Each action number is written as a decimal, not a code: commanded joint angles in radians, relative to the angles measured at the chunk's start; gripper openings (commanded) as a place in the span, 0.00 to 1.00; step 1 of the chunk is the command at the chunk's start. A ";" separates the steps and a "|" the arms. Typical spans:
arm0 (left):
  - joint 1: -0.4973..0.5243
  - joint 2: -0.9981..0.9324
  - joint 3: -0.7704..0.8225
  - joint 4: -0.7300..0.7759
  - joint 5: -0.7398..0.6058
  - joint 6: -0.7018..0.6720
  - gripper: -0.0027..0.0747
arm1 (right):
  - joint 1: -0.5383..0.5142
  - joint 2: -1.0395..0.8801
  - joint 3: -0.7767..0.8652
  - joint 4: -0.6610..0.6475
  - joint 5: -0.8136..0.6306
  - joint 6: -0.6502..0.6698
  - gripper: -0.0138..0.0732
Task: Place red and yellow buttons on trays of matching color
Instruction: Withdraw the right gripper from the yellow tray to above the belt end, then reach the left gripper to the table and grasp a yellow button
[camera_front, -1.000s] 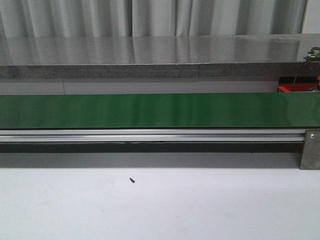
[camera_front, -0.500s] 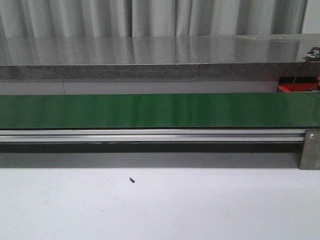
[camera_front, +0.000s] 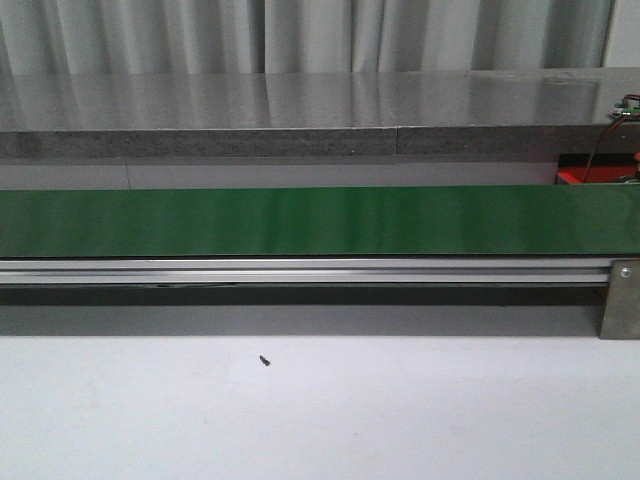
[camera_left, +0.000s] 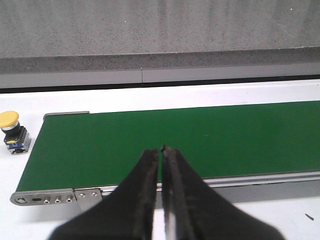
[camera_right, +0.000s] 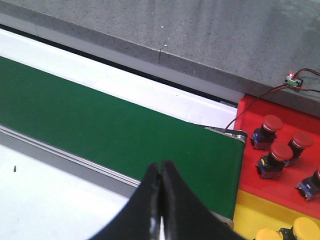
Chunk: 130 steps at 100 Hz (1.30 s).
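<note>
Green belt: the conveyor belt runs across the front view from 9 to 3 o'clock and carries nothing in any view.
Left gripper: the left gripper is clenched on nothing, its black fingers pressed tip to tip above the near edge of the belt.
Right gripper: the right gripper is likewise closed and empty, over the belt near its end roller.
Yellow button: one yellow button stands upright on the white table just beyond the belt's end, at about 9 o'clock from the left gripper's tips.
Red buttons: several red buttons already sit on the red tray past the belt's end, at about 2 o'clock from the right gripper's tips.
Yellow tray: the yellow tray adjoins the red one and holds two yellow caps at its edge of view.
Handling: the button looks like a rigid plastic switch, light, with a smooth domed cap on a dark blocky base; likely not fragile.
Where to grip: the dome would probably slip, so the flat sides of the dark body under the cap seem the safer hold.
Risk: top-heavy on a small base, it may tip if nudged before the fingers close.
</note>
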 joint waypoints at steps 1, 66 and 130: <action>-0.008 0.004 -0.027 -0.012 -0.078 -0.009 0.23 | -0.002 0.001 -0.021 0.018 -0.057 -0.009 0.05; 0.034 0.031 -0.082 -0.008 -0.100 -0.070 0.88 | -0.002 0.001 -0.021 0.018 -0.057 -0.009 0.05; 0.394 0.794 -0.665 -0.012 0.071 -0.110 0.88 | -0.002 0.001 -0.021 0.018 -0.057 -0.009 0.05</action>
